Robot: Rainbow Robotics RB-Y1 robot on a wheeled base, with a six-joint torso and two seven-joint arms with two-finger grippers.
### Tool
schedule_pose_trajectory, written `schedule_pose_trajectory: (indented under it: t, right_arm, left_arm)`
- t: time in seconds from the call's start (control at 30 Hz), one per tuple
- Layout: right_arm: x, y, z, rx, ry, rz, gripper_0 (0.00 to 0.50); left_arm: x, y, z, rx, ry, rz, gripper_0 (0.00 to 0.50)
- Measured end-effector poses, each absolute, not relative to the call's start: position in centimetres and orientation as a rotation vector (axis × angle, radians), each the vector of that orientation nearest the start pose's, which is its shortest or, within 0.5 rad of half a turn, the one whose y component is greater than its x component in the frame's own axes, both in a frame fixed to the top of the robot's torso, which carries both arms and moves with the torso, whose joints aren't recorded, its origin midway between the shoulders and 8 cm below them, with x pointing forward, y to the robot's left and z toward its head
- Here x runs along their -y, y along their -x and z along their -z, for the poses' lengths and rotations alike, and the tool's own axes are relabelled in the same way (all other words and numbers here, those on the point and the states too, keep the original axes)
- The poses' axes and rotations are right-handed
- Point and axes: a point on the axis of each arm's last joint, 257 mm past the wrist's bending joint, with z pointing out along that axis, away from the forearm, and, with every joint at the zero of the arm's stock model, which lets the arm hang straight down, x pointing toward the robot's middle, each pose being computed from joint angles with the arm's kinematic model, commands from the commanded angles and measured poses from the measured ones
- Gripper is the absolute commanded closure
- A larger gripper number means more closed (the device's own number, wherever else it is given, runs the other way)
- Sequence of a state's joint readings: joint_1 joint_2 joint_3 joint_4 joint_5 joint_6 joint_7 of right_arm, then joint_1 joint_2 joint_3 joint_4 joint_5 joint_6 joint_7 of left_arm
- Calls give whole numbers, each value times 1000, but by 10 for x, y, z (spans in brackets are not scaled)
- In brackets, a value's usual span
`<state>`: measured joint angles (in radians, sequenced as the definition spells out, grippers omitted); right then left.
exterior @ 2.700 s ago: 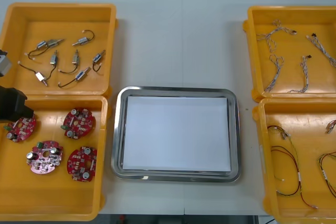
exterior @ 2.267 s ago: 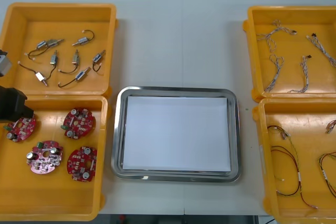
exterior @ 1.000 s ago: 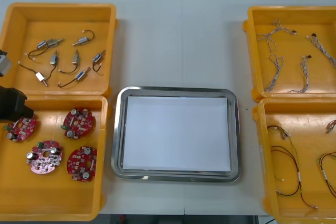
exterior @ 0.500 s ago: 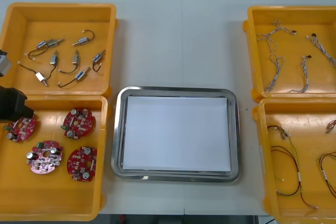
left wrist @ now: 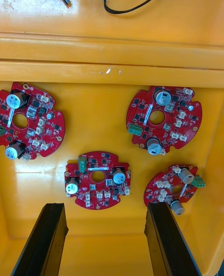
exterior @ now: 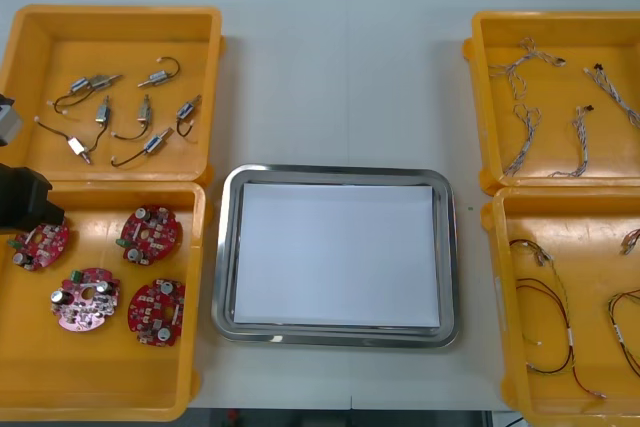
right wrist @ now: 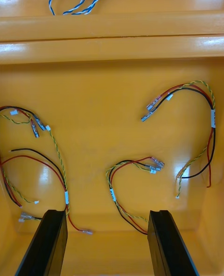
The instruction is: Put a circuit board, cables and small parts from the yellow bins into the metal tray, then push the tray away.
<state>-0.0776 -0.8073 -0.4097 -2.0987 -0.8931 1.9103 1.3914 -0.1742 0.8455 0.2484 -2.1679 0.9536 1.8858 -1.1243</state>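
Both wide: left hand (left wrist: 106,209) has circuit board (left wrist: 98,186) just ahead, likely lined for pickup; right hand (right wrist: 108,213) waits over red and yellow cables (right wrist: 133,182).

no legible text, labels or numbers anywhere

The metal tray (exterior: 335,332), shiny-rimmed and white inside, lies flat between 4 yellow bins (exterior: 120,19). From the tray, the bin at 8 o'clock (exterior: 100,387) holds 4 round red circuit boards (exterior: 150,232), flat and apart. The one at 10 o'clock holds small metal parts (exterior: 150,141) with black leads. At 2 o'clock (exterior: 480,97) lie twisted blue and white cables (exterior: 520,142), and at 4 o'clock (exterior: 505,297) red and yellow cables (exterior: 545,317), loosely looped.
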Motion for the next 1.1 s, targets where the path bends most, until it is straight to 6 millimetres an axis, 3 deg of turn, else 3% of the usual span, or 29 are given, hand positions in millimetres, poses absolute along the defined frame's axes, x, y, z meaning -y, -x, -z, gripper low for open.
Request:
schedule_pose_trajectory:
  t: [1.1]
  right_arm:
    - [417,-349,184,-2761,-46,17,0]
  left_arm:
    - [-355,-369,170,-2734,96,74,0]
